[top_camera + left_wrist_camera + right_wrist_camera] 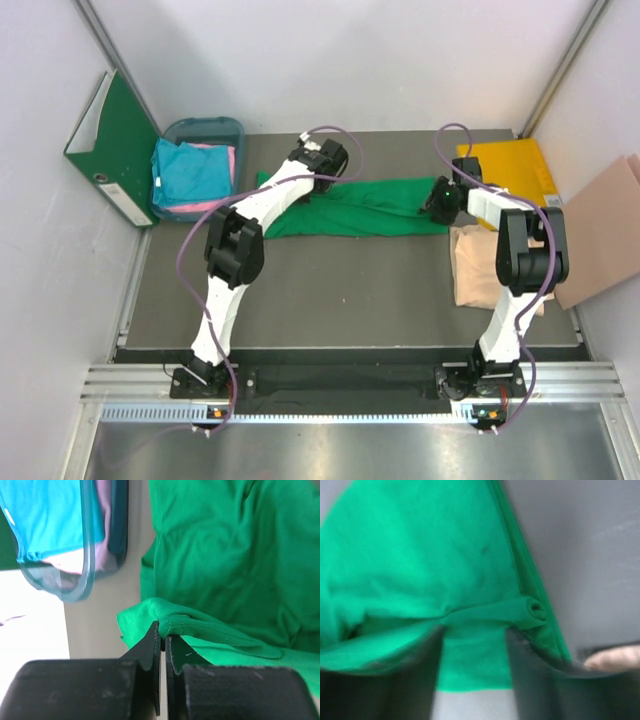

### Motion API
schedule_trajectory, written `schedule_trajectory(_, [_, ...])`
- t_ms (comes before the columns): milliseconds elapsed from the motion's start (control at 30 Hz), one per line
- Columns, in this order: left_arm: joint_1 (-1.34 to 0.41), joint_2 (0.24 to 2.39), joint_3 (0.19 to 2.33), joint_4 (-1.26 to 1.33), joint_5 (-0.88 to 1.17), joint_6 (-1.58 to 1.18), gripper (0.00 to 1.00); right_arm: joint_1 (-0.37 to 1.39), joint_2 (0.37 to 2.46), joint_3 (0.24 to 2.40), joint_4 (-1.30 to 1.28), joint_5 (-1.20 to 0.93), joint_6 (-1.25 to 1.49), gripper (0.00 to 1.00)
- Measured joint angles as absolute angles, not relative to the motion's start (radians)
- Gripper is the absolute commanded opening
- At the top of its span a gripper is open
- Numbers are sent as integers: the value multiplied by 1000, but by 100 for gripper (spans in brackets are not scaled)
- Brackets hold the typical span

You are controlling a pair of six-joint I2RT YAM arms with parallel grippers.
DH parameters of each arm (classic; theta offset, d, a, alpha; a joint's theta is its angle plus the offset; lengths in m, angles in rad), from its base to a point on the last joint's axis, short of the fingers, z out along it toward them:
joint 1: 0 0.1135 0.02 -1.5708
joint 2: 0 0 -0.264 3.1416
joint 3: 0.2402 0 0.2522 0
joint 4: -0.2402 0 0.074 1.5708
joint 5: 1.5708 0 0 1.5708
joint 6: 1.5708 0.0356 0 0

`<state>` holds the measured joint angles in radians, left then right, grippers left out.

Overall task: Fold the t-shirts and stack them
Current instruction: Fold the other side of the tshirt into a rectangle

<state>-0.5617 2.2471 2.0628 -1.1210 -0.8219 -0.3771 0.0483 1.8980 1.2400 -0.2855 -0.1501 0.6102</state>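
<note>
The bright green t-shirt (pixel 370 207) lies stretched in a long band across the back of the table. My left gripper (pixel 318 172) is at its left end and is shut on a raised fold of the green cloth (pixel 200 625); in the left wrist view the gripper (pixel 163 628) has its jaws together. My right gripper (pixel 441 201) is at the shirt's right end. In the right wrist view that gripper (pixel 475 630) is open, its fingers astride the green hem (pixel 475 665). The beige-peach t-shirt (pixel 478 268) lies folded under the right arm. The teal-blue t-shirt (pixel 192 172) and the pink t-shirt (pixel 222 152) lie in a bin.
A blue plastic bin (pixel 228 125) stands at the back left; its rim (pixel 89 555) is close to the left gripper. A green ring binder (pixel 112 150) leans on the left wall. A yellow folder (pixel 508 165) lies at the back right, a brown board (pixel 605 230) beside it.
</note>
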Motion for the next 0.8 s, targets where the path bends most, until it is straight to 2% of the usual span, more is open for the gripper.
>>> schedule_trajectory(33, [-561,2267,2090,-1121,-831,-363,0,48,1916,1246,-287,-156,603,95])
schedule_trajectory(67, [-561,2286,2117,-1118,-839,-350,0,47,1922,1252,-282,-181,607,100])
schedule_trajectory(100, [-561,2304,2138,-1110,-850,-334,0,47,1921,1262,-279,-186,607,100])
schedule_trajectory(167, [-560,2332,2166,-1092,-866,-302,9,49,1920,1274,-270,-191,586,100])
schedule_trajectory(200, [-559,2349,2180,-1072,-878,-274,20,49,1920,1274,-272,-192,582,100])
schedule_trajectory(233, [-558,2360,2189,-1058,-883,-254,64,49,1920,1274,-273,-193,578,100])
schedule_trajectory(267, [-557,2369,2197,-1051,-885,-238,92,49,1920,1274,-274,-192,574,100])
schedule_trajectory(300, [-554,2383,2211,-1038,-884,-218,99,49,1920,1275,-278,-193,567,100])
schedule_trajectory(567, [-516,2419,2249,-969,-891,-212,99,49,1917,1277,-290,-192,530,100])
schedule_trajectory(800, [-505,2201,1978,-895,-831,-248,99,49,1899,1277,-302,-170,470,100])
